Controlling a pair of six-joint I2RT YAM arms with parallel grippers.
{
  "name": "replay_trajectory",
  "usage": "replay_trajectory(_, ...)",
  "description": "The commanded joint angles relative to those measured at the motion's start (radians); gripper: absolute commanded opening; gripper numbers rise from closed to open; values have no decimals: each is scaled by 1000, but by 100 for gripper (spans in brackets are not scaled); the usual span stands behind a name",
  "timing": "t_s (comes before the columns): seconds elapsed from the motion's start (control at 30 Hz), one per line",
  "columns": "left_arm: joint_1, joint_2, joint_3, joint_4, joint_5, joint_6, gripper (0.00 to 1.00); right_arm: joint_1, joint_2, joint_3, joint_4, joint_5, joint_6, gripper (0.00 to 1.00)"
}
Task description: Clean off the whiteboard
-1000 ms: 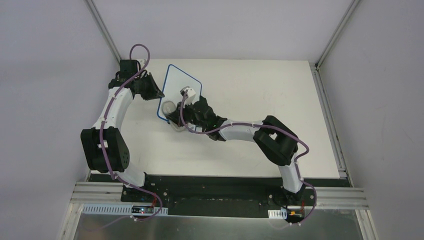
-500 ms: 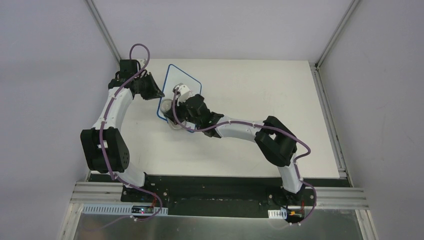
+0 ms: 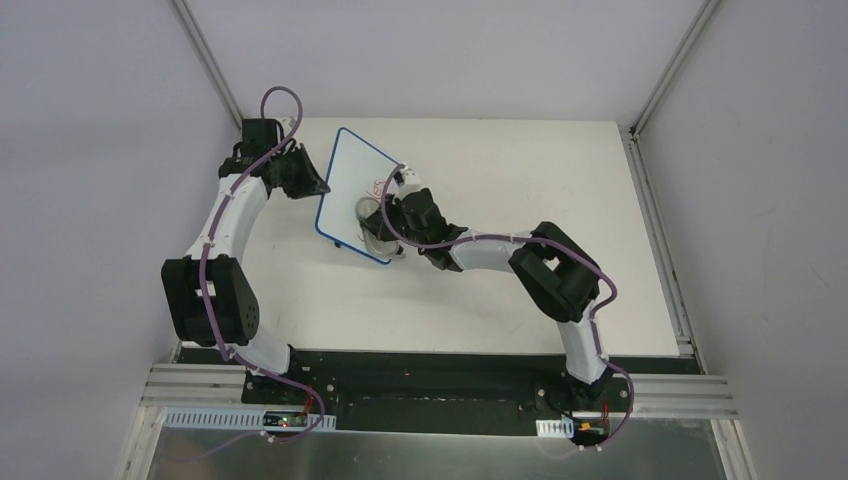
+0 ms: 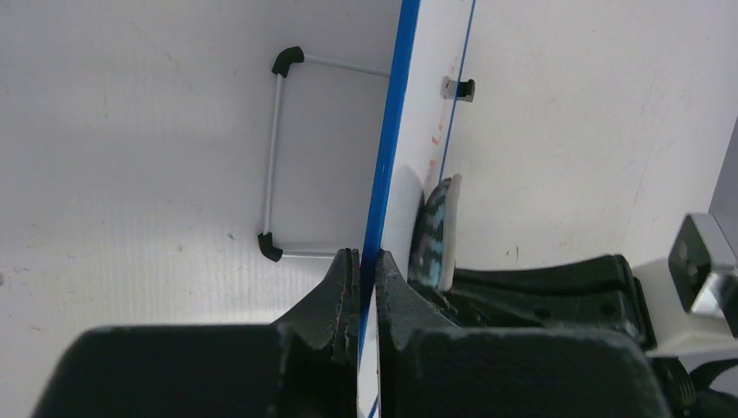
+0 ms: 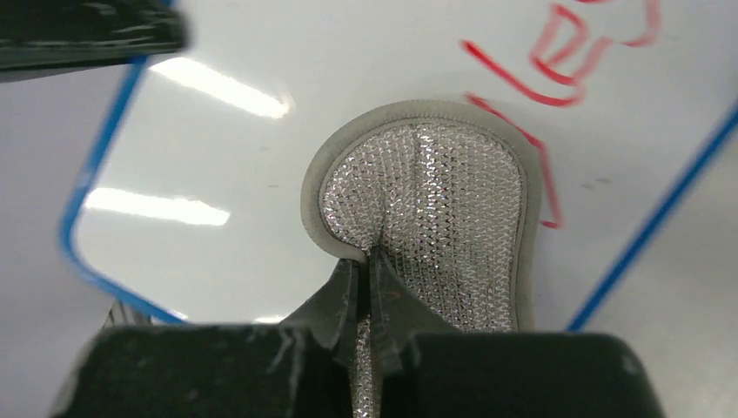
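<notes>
Top view: whiteboard (image 3: 352, 190) sits at the far left of the table (image 3: 520, 180), turned at an angle and propped up on one side. Left gripper (image 3: 318, 186) is at its left edge. Right gripper (image 3: 388, 222) is over the board's near right part with a grey pad (image 3: 369, 214) against the face. Red writing (image 3: 380, 188) shows just beyond the pad.

Left wrist: board seen edge-on. Left gripper (image 4: 366, 255) is pinched tight on the blue rim, nearly no gap. Wire stand (image 4: 273, 157) with black corner caps sits behind the board. Pad (image 4: 435, 228) presses on the front face.

Right wrist: right gripper (image 5: 366, 261) is clamped on the pad (image 5: 435, 209), a soft mesh thing with a grey border, lying flat on the whiteboard (image 5: 252, 157). Red writing (image 5: 540, 83) is unwiped, up and right of the pad.

Handling, my guess: board is light, thin, stiff and slick, so it likely slides or tips under a wiping push. Hold it by the rim, clear of the writing.
</notes>
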Motion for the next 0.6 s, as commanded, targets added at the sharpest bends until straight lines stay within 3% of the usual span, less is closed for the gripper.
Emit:
replay_trajectory(0.0, -64, -11, -15, -37, 102, -47, 0, -21, 65, -45, -251, 76, 82, 0)
replay_trajectory(0.2, -65, -11, -17, -38, 99, -46, 0, 61, 68, 104, -236, 39, -11, 0)
replay_trajectory(0.33, -66, -21, -19, -40, 92, -43, 0, 100, 51, 176, -117, -44, -26, 0)
replay_trajectory(0.57, -70, -9, -18, -43, 89, -43, 0, 52, 25, 63, 33, -67, 80, 0)
